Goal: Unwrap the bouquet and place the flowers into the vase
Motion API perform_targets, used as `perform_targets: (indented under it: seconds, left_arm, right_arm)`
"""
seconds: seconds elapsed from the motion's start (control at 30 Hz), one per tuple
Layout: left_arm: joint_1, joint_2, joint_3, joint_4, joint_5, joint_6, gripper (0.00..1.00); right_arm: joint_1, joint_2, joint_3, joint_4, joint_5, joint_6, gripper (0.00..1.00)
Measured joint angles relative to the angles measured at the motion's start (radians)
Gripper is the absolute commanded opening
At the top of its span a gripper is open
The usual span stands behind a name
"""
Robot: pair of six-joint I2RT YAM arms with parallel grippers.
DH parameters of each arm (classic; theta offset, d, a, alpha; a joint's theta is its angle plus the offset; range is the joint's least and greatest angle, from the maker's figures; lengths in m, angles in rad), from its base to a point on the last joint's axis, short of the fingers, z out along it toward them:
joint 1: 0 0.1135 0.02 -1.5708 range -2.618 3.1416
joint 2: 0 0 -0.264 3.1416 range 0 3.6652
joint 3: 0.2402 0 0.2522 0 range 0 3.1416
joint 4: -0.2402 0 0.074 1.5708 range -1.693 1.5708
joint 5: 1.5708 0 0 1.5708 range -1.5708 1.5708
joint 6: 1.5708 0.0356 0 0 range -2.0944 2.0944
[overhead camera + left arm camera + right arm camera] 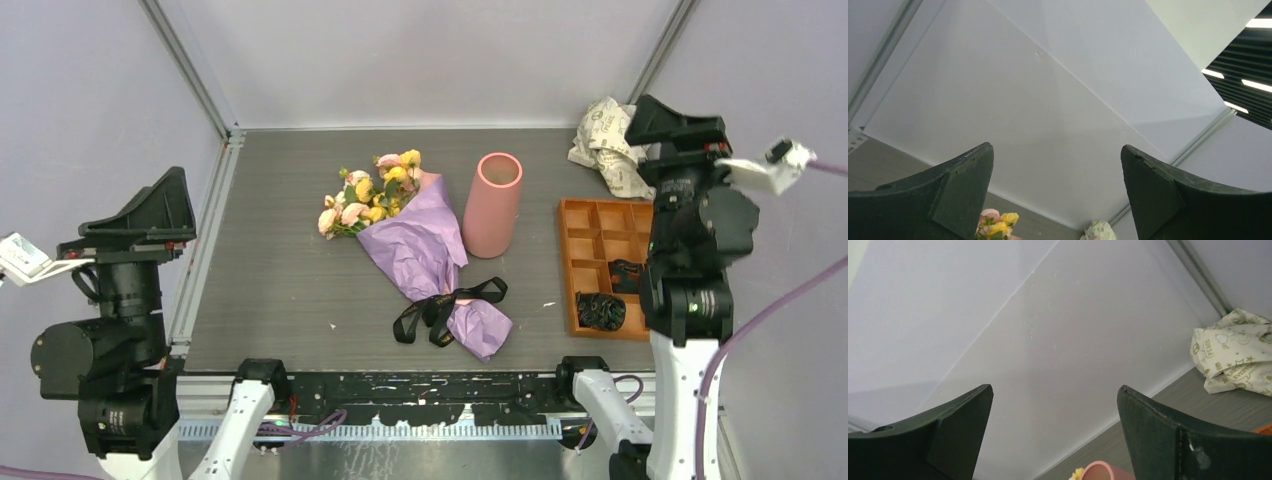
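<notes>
While both of my arms sit folded up at the outer edges of the tabletop, the bouquet lies flat in the middle between them, well apart from either set of fingers. Its long axis runs on a diagonal: the flowers point to the far left, and the tied tail with the black ribbon points to the near right. That puts the heads on the side of my left arm and the ribbon slightly toward my right arm (a judgement from overhead; it is close to even). The vase stands upright just right of the lilac paper, mouth up. My left fingers are spread wide with nothing between them, and my right fingers likewise. Both wrists are raised and tipped toward the back wall, so either arm would have to swing inward and drop to reach the ribbon.
</notes>
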Motion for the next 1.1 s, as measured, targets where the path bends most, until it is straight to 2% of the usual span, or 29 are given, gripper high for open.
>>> perform_targets:
  seconds: [0.07,0.17,0.23,0.3,0.47,0.53,0.63,0.73,0.87,0.93,1.1]
  left_arm:
    - [0.000,0.032,0.041,-0.002,0.028,-0.001,0.94]
    - [0.000,0.183,0.203,-0.100,0.114,0.003,0.78]
    - [0.000,0.326,0.344,-0.165,0.182,0.019,0.73]
    - [0.000,0.467,0.440,-0.214,0.248,0.034,0.73]
    - [-0.026,0.618,0.332,-0.325,0.277,0.059,0.73]
    - [-0.071,0.664,0.288,-0.395,0.234,0.083,0.73]
    - [-0.195,0.726,0.313,-0.489,0.102,0.136,0.70]
    - [-0.370,0.832,0.481,-0.598,-0.108,0.210,0.69]
    - [-0.531,0.931,0.630,-0.628,-0.294,0.296,0.70]
    - [-0.563,0.916,0.580,-0.607,-0.304,0.321,0.75]
    - [-0.566,0.750,0.251,-0.494,-0.251,0.329,0.76]
  right_arm:
    - [0.000,0.077,0.082,-0.073,-0.059,0.005,1.00]
    - [0.001,0.243,0.346,-0.206,-0.178,-0.004,0.99]
    - [0.022,0.345,0.494,-0.256,-0.261,-0.022,0.99]
    - [0.068,0.391,0.559,-0.315,-0.307,-0.047,0.99]
    - [0.273,0.466,0.688,-0.510,-0.320,-0.143,0.99]
    - [0.406,0.505,0.737,-0.565,-0.251,-0.198,0.99]
    - [0.628,0.570,0.768,-0.617,-0.132,-0.275,0.99]
    - [0.832,0.665,0.781,-0.646,0.000,-0.344,1.00]
    - [1.034,0.794,0.784,-0.675,0.164,-0.422,1.00]
    - [1.106,0.837,0.776,-0.690,0.212,-0.447,1.00]
    - [1.186,0.788,0.603,-0.682,0.228,-0.437,0.99]
